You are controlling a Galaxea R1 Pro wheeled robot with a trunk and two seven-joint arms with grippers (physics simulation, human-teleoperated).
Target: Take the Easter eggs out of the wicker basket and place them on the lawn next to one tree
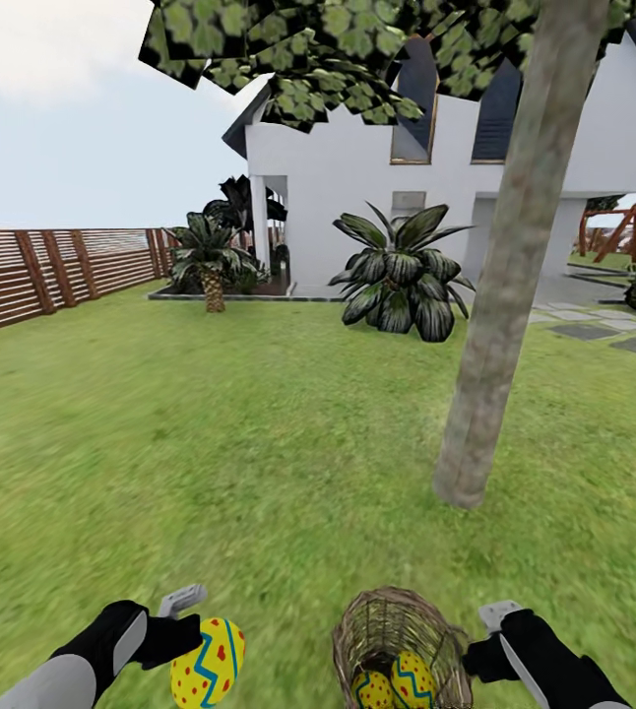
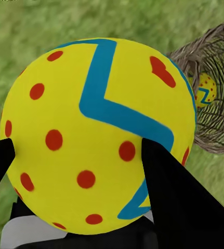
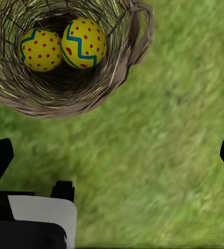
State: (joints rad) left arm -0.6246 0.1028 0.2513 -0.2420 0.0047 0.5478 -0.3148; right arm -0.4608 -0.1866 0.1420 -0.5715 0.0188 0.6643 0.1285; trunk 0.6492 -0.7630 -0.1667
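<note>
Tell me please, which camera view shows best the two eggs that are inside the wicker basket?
The right wrist view: it looks down into the wicker basket, and both eggs lie side by side, fully visible. The head view shows them through the basket's open mouth, partly cut off by the picture's bottom edge. The left wrist view shows part of one egg through the basket wall.

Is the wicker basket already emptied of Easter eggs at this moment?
No: the right wrist view shows two Easter eggs lying inside the wicker basket, while the left gripper holds the third egg.

No readable text, labels or numbers appear on anything here, though distant surfaces are perhaps too blurred.
</note>
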